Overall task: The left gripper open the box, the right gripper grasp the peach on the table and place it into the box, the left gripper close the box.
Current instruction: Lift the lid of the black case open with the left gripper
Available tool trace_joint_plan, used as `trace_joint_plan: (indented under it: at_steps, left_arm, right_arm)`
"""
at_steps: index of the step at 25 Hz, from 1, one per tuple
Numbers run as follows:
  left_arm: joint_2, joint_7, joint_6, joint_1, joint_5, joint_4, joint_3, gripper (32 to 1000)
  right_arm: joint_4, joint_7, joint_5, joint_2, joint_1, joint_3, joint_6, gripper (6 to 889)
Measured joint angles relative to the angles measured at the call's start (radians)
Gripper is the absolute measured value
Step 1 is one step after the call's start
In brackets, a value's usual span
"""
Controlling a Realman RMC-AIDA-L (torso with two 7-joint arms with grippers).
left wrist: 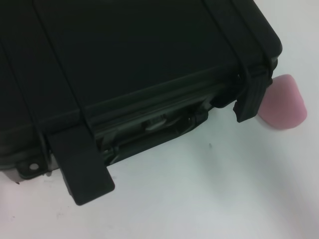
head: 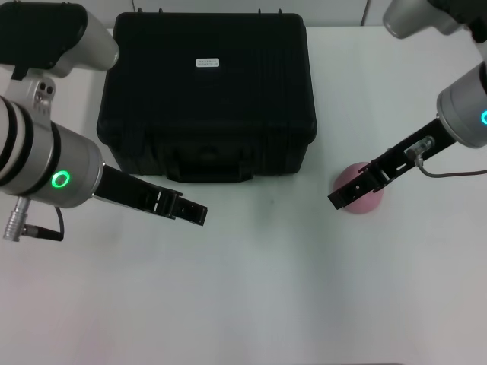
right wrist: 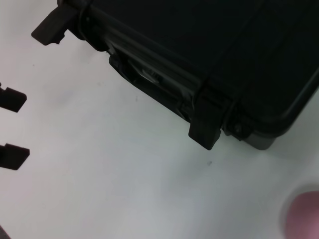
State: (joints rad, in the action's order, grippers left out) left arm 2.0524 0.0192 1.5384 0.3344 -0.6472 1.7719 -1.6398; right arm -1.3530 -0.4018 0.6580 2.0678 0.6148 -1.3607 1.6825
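Note:
The box (head: 205, 91) stands shut at the back centre of the table (head: 259, 289), white label on its lid. Both front latches (left wrist: 82, 174) stick out loose from the front wall, either side of the handle (left wrist: 159, 124). My left gripper (head: 196, 214) hovers low just before the box's front left; the right wrist view shows its two fingers (right wrist: 11, 99) apart, so it is open and empty. The pink peach (head: 364, 196) rests on the table right of the box. My right gripper (head: 342, 198) reaches in over the peach's near-left side.
The box's right latch (left wrist: 251, 99) partly covers the peach (left wrist: 284, 102) in the left wrist view. White tabletop stretches in front of the box and both grippers. The table's back edge runs just behind the box.

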Motion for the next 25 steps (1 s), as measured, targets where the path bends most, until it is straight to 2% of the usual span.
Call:
trace_joint_plan:
  at_steps: [14,17,21,25]
  left_arm:
    - [-0.0001,0.001,0.004,0.003,0.001,0.000,0.001,880]
    - [-0.0014,0.001,0.017,0.008,0.008,0.000,0.013,879]
    - [-0.0018,0.004,0.054,0.034,0.061,-0.004,0.047,878]
    - [-0.0015,0.027,0.061,0.071,0.137,-0.006,0.069,877]
  right_arm:
    - [0.003,0.000,-0.003,-0.002,0.004,0.000,0.005,830]
    - [0.003,0.000,-0.004,-0.002,0.005,0.000,0.005,829]
    - [0.005,0.000,-0.006,-0.002,0.005,0.000,0.005,828]
    - [0.010,0.000,-0.007,-0.003,0.005,0.000,0.004,827]
